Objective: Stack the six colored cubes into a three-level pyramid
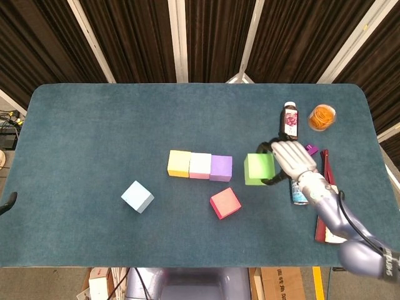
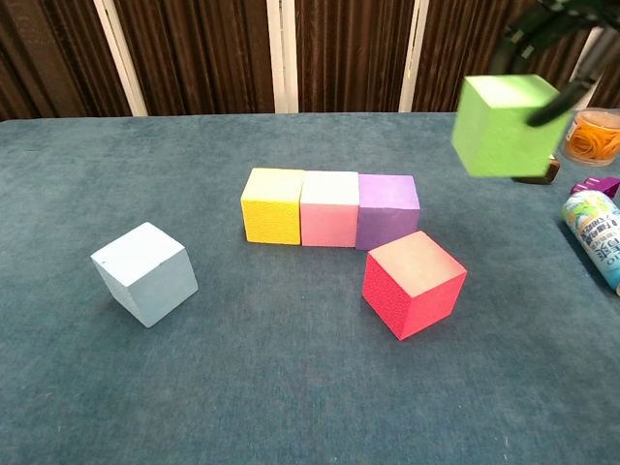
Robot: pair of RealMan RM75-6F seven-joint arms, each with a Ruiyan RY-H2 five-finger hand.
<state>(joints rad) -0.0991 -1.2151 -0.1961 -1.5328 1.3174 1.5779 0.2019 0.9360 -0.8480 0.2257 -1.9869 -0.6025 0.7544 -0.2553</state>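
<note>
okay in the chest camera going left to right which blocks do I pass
Light blue block → yellow block → pink block → purple block → red block → green block, held off the table by the right robot hand.
</note>
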